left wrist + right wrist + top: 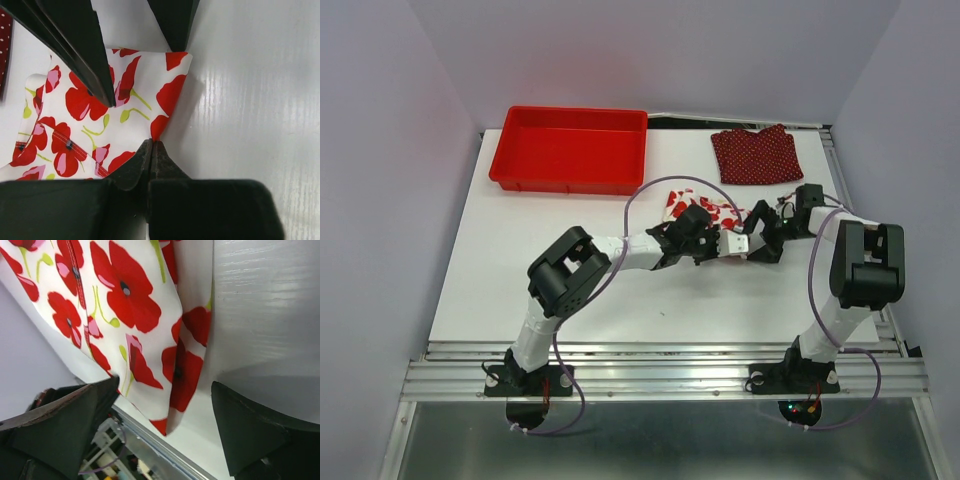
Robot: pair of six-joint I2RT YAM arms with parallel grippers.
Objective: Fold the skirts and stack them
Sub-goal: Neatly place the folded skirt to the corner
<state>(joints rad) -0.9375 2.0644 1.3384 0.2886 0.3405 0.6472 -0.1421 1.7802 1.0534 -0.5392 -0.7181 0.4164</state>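
The flowered skirt (692,205) is found lying mostly smooth on the white table (620,310), to the lower right of the red tray (570,185), and it is partly covered from above by both grippers. One of its corners is pinched between the closed fingers of the left gripper (152,146), low against the table. The right gripper (166,385) is held wide open, with the skirt's folded edge lying between its fingers; whether either finger touches the cloth cannot be told. The polka-dot skirt (755,155) is spread flat to the right of the tray, apart from the flowered one. Two skirts, one tray and two grippers are counted.
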